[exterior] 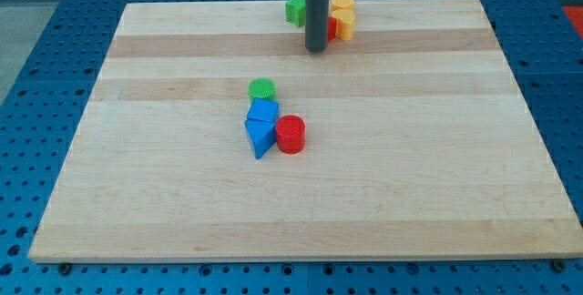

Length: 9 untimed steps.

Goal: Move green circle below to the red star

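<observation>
Green circle (261,87) mid-board, my tip (315,50) well above-right

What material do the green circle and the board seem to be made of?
The green circle looks like plastic, matte: its colour is uniform and saturated, with fine ridges on top, though that is uncertain. The board looks like light wood, smooth and pale: long grain bands run across it. My tip is far from the circle.

Green circle (261,88): thick round block, lying face up, a little left of the board's centre and nearer the top edge than the bottom. Red star (333,28): I see only a red sliver, shape unconfirmed, close to the top edge, near its midpoint.
</observation>
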{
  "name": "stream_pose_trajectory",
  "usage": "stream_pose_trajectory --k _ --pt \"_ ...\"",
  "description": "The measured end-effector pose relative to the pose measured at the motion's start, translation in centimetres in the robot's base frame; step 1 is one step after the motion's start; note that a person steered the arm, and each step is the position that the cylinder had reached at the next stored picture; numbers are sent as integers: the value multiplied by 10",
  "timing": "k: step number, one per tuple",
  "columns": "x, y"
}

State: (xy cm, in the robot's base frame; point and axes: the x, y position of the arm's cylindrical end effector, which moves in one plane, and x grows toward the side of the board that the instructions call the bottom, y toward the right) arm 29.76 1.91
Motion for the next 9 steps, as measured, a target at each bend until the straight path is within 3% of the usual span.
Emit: stream_pose_trajectory --k 2,5,7,9 --pt "1 -9" --pt "71 -106" --pt "123 -113" --pt "126 -80"
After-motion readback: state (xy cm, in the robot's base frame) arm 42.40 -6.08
